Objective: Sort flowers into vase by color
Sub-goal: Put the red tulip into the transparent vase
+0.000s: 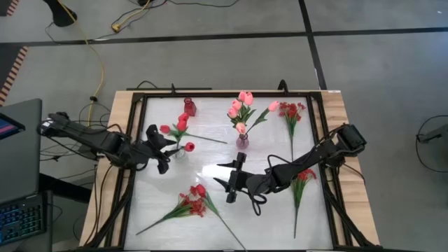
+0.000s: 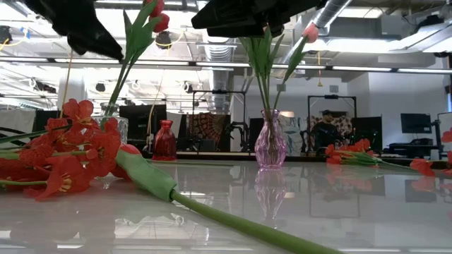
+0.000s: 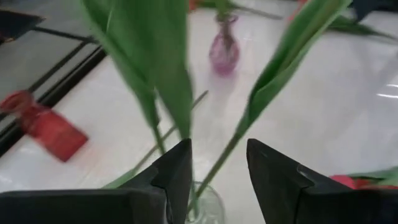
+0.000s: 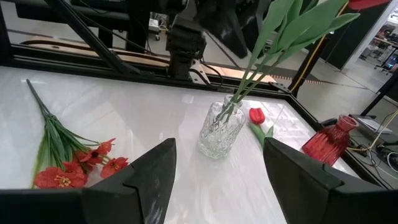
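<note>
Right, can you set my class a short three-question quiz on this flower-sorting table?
1. True or false: the red glass vase has no flowers in it.
2. Which flowers stand in the translucent violet glass vase? A red tulips, B pink tulips, C red sprays.
3. Which gripper is over the clear cut-glass vase, jaws either side of the stems?

Key: 1 true; 2 B; 3 the left gripper.

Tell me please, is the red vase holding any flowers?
No, in the high view the red vase stands empty near the table's far edge, while stems fill the purple vase and clear vase.
</note>
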